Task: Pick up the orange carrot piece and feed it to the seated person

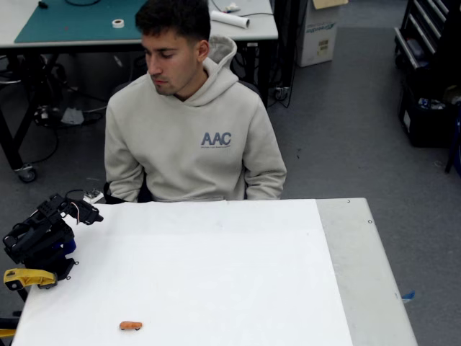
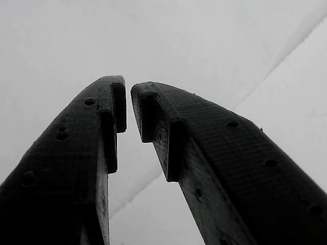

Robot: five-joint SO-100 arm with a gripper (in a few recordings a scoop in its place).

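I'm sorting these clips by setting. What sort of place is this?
Probably a workshop or robotics lab: a wheeled workbench with a green cutting mat and tape roll stands behind the seated person, on grey hard flooring, with cables by its legs.

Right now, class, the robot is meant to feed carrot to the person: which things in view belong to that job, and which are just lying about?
Belongs to the job:
orange carrot piece
seated person
gripper, nearly shut, empty

Just lying about:
yellow clamp
tape roll
cardboard box
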